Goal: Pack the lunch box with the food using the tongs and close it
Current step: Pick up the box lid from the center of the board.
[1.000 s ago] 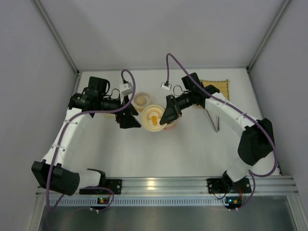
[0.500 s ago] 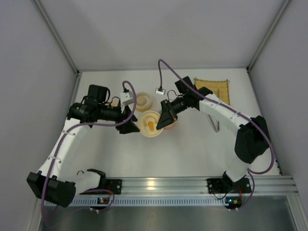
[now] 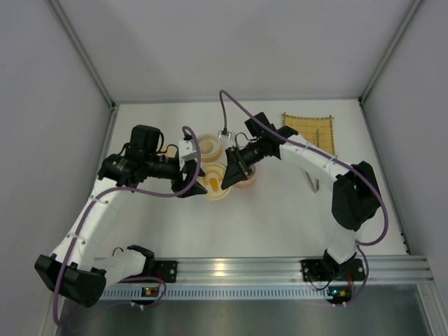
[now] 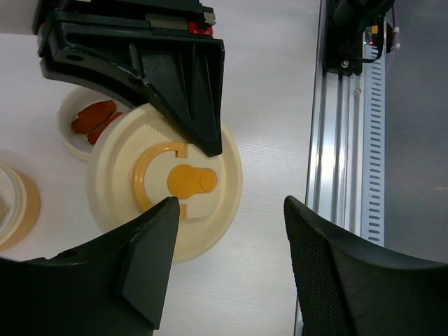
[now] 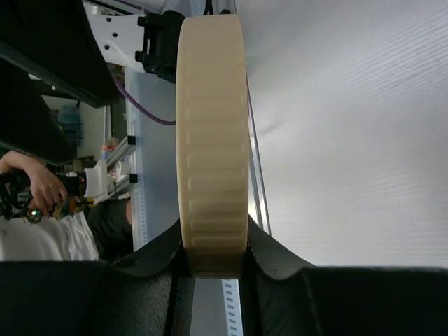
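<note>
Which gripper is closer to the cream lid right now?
Right. The right gripper is clamped on the cream lid's ribbed rim. The left gripper is open, facing the lid from the opposite side, without a grip on it.

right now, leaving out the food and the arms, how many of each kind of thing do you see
lid: 1
bowls: 2
tongs: 1
bamboo mat: 1
total: 5

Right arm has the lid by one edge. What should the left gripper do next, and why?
Probably ease the left gripper forward and close it on the near rim of the lid. Its jaws stand open in front of the lid's face, and the right gripper pinches only one edge.
</note>
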Controlling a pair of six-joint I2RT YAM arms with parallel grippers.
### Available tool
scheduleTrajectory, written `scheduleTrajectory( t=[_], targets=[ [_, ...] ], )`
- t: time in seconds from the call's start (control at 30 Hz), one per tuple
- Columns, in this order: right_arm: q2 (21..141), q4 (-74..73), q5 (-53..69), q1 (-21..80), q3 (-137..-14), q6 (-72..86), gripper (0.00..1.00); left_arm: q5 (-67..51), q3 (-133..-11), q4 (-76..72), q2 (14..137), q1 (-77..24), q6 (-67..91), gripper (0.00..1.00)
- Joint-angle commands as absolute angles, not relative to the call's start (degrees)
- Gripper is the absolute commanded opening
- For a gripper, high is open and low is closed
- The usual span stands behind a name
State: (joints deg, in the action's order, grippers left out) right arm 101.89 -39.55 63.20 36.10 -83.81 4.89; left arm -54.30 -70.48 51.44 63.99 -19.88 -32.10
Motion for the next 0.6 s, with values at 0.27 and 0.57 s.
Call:
scheduleTrajectory(
  t=[0.27,0.57],
  targets=[
    [101.69,-39.82,64.42,39.81,-88.33,3.87,0.00,-51.86,-69.08,47.46,65.74,-23.55,-33.84,0.67],
    [100.11,-38.85,64.51,40.96,-85.70,4.13,0.00,-48.25,-69.08,44.39,64.95,-23.55,-32.61,0.72]
  ],
)
